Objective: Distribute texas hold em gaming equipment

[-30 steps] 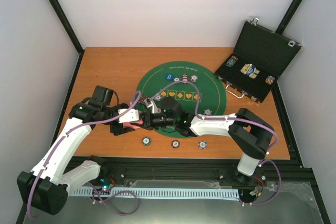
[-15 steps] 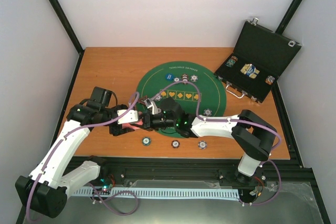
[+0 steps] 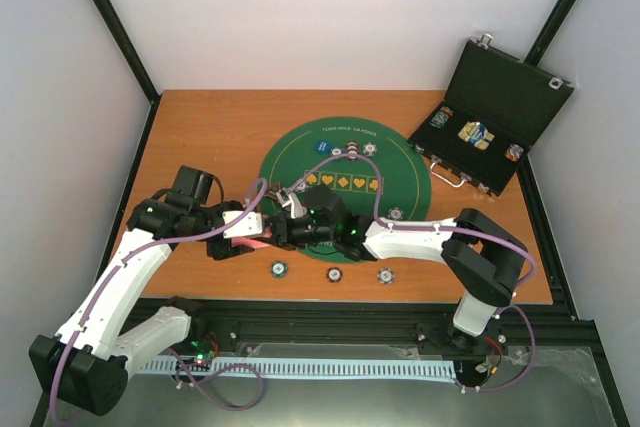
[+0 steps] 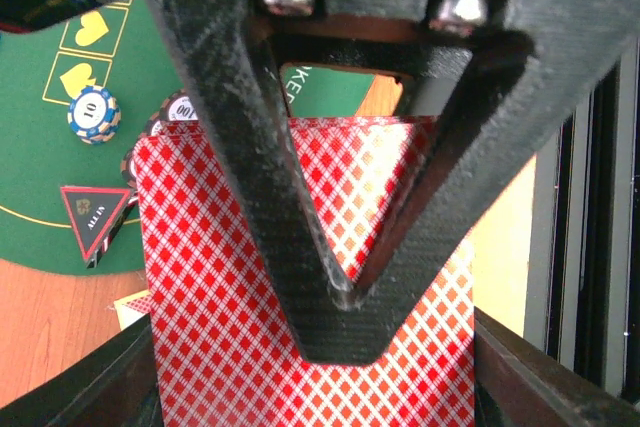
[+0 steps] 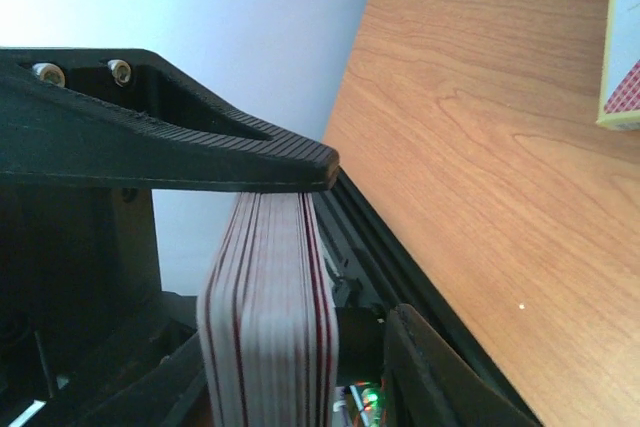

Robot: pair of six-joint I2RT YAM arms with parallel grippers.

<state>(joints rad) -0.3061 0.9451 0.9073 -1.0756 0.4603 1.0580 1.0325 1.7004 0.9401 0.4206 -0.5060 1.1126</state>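
**Top view, left to right.** Clamping a deck of cards flat between the closed fingers of the left gripper, just off the near-left rim of the green mat and above the table.

**Left wrist view.** Showing the deck's red-and-white diamond back, with one V-shaped finger pressing across it. Lying on the mat beyond the deck: a blue striped chip and, nearer, a dark triangular marker.

**Right wrist view.** Meeting the same deck from the right with the right gripper, jaws standing partly parted. Touching the top edge of the edge-on stack with the left gripper's finger, and keeping the right gripper's fingers on either side of it.

**Top view, continued.**
- Lying in a row along the table's near edge, apart from one another: three striped chips.
- Resting on the mat near its right rim: a lone chip.
- Sitting close together near the mat's far rim: a cluster of chips.
- Standing open at the table's far right corner: a black case, holding further small items too small to identify.
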